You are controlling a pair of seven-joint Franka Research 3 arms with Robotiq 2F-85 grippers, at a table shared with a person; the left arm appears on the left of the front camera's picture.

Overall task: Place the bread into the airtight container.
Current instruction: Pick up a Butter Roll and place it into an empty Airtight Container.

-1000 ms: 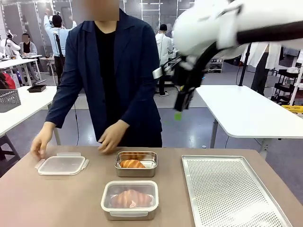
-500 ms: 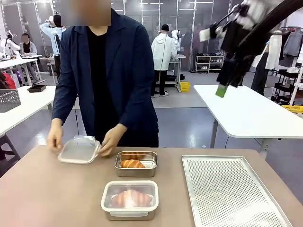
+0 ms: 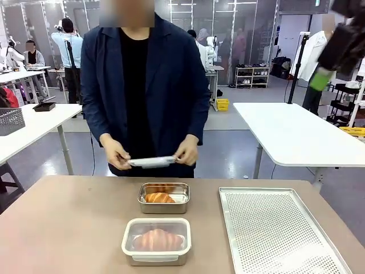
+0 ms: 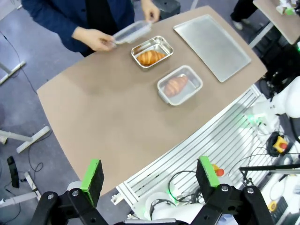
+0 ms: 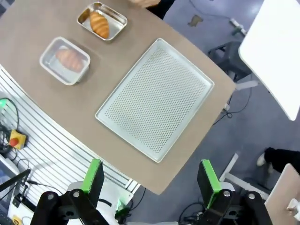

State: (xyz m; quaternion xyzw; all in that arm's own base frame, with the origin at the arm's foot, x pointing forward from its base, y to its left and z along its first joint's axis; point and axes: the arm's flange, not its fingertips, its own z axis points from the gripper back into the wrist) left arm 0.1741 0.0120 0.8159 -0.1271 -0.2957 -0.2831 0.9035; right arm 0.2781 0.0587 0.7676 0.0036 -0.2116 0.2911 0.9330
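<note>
Two steel containers are seen on the brown table (image 3: 63,228). The open container (image 3: 163,197), toward the person's side, holds a croissant (image 3: 159,198) lying uncovered inside it. The closed container (image 3: 156,241) is set just nearer the robot, at six o'clock from the open one, and a second croissant (image 3: 158,239) is visible through its clear lid. The two containers are near each other but apart.

A loose transparent lid (image 3: 151,162) is held level by the person, the left hand (image 3: 117,156) and right hand (image 3: 187,152) gripping its two ends. It is kept above the table edge, at twelve o'clock from the open container and clear of it.

A perforated metal tray (image 3: 279,228) lies bare at three o'clock from the containers.

The right gripper (image 5: 151,176) is raised high over the table with its jaws spread wide and nothing between them; its green pad is seen at the upper right of the front view. The left gripper (image 4: 149,172) is likewise held high above the table's near edge, jaws wide apart and unloaded.
</note>
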